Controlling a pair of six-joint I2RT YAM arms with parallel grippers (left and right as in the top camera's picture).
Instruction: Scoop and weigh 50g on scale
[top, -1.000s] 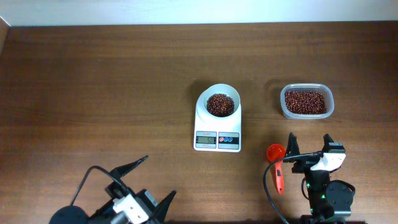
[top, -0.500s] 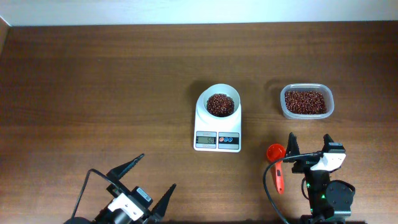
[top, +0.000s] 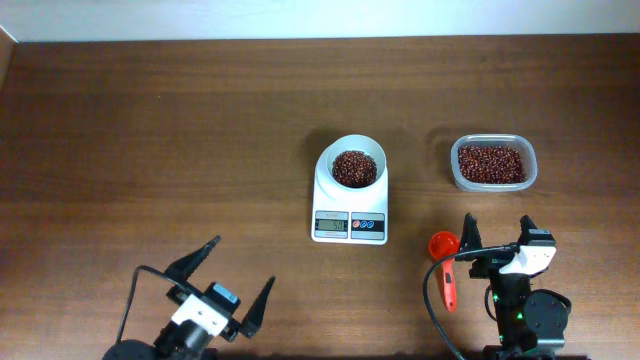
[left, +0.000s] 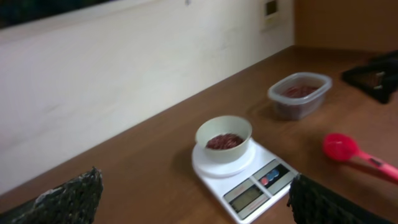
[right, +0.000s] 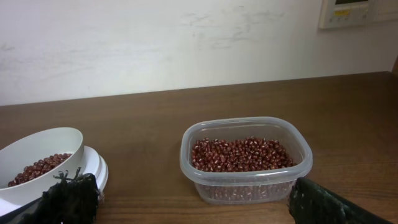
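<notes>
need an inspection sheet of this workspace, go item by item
surface: brown wooden table, no spills seen
job's things: white scale carrying a bowl of beans; display unreadable
clutter: clear container with more of them; red scoop lying on the wood
grippers: left claw open, empty; right claw open, empty, beside the scoop
cables: black cable looping past the scoop handle
surroundings: white wall with a panel
</notes>
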